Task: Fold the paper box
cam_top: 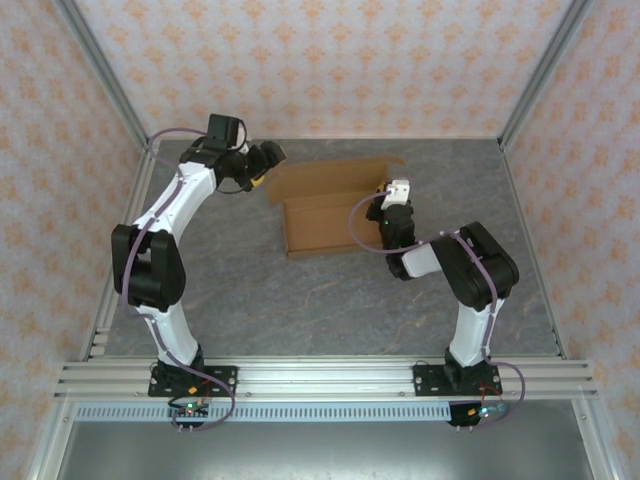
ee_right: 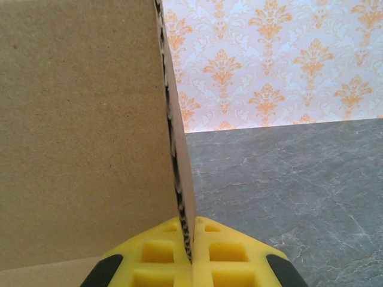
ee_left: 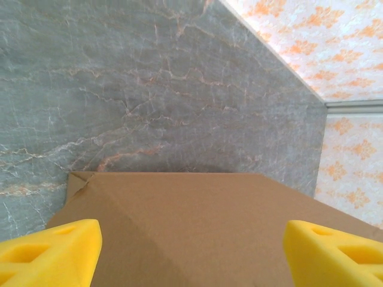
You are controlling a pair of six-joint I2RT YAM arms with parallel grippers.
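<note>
Top external shows paper box lengthwise left-right (right hand pinches its wall; left hand wide).

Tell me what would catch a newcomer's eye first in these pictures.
The plain brown cardboard paper box sits half-formed on the far middle of the grey marbled table, walls partly raised. The right gripper has its yellow fingers clamped on the corrugated edge of an upright wall at the box's right end. The left gripper hangs open over the box's far left corner, yellow fingers wide apart.
</note>
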